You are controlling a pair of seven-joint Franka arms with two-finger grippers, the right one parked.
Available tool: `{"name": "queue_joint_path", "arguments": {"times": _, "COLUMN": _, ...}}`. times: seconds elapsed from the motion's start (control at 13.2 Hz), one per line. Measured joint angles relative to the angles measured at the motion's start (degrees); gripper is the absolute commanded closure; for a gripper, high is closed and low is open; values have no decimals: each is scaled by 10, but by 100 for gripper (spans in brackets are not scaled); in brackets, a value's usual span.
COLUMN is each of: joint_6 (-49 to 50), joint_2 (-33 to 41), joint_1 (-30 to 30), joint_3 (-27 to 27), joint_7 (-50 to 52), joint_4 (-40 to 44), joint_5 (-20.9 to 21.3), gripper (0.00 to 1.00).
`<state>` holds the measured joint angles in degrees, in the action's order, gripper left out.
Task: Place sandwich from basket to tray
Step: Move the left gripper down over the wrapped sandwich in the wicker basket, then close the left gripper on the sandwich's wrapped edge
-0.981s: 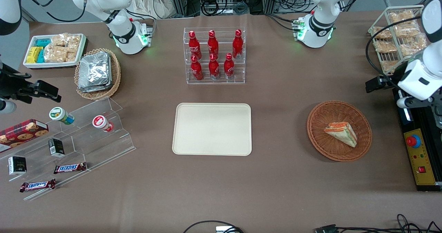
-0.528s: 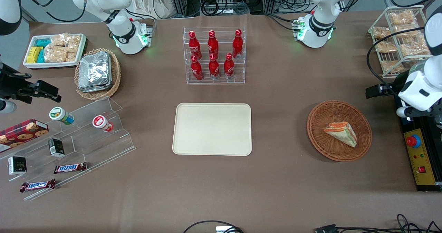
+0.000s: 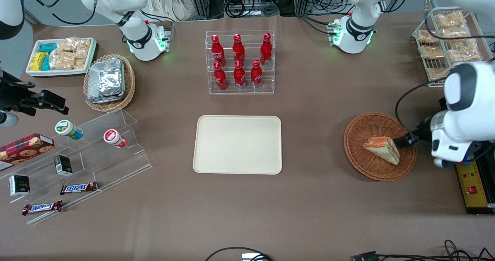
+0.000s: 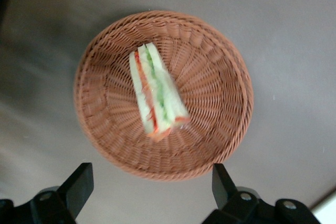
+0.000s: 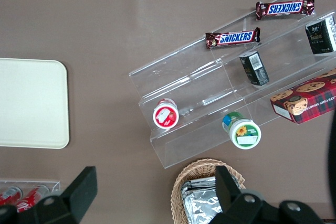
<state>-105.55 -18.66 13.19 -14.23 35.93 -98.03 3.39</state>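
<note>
Approach underway: my gripper has swung in from the table's edge and now hangs above the basket, jaws wide apart, holding nothing. Sandwich lies in the basket, untouched; tray well apart. Descent comes next.

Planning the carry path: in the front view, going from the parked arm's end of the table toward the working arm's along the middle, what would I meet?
Clear stepped display → tray → basket with the sandwich in it → gripper, open, above the basket's rim.
</note>
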Motion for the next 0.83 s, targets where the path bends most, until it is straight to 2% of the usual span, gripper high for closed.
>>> {"name": "queue_joint_path", "arguments": {"times": 0.15, "joint_6": -60, "joint_2": -12, "joint_1": 0, "joint_3": -1, "joint_7": 94, "joint_4": -35, "joint_5": 0, "gripper": 0}}
{"name": "queue_joint_path", "arguments": {"times": 0.3, "joint_6": -99, "joint_2": -14, "joint_1": 0, "joint_3": -2, "joint_7": 141, "joint_4": -69, "joint_5": 0, "gripper": 0}}
{"name": "queue_joint_path", "arguments": {"times": 0.53, "joint_6": -151, "joint_2": -21, "joint_1": 4, "joint_3": 0, "joint_7": 151, "joint_4": -114, "joint_5": 0, "gripper": 0}}
{"name": "queue_joint_path", "arguments": {"times": 0.83, "joint_6": -164, "joint_2": -36, "joint_1": 17, "joint_3": 1, "joint_7": 156, "joint_4": -122, "joint_5": 0, "gripper": 0}}
